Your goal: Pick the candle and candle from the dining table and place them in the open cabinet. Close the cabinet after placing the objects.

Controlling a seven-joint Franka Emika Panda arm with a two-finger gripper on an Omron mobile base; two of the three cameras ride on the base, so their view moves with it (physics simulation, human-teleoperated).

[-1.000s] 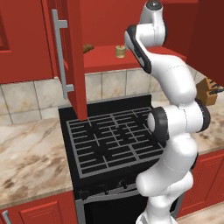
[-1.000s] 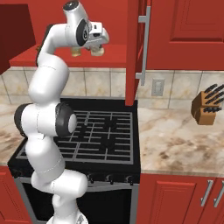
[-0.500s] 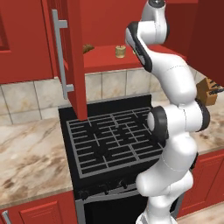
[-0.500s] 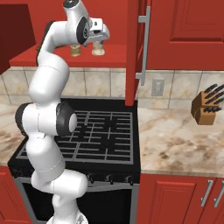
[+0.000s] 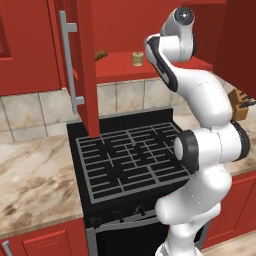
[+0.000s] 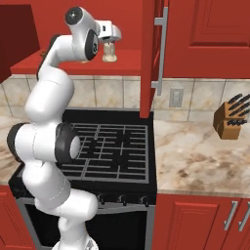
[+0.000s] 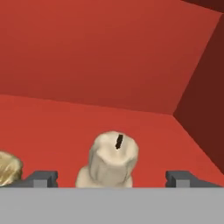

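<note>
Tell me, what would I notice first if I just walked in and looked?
Probably the big white robot arm reaching up over the black stove into the open red cabinet. On the shelf a pale cream candle stands upright between the robot's spread fingers, which do not touch it. A golden-tan candle sits on the same shelf.

Both candles are sitting on the shelf (image 5: 165, 67) inside the open cabinet (image 6: 151, 53), which hangs right above the stove (image 5: 130, 160). In the hand view the cream candle (image 7: 111, 159) stands between the spread fingertips (image 7: 41, 178), with the tan candle (image 7: 8, 168) just to its left. A knife block (image 6: 230, 119) is on the counter (image 6: 205, 156) right of the stove.
</note>
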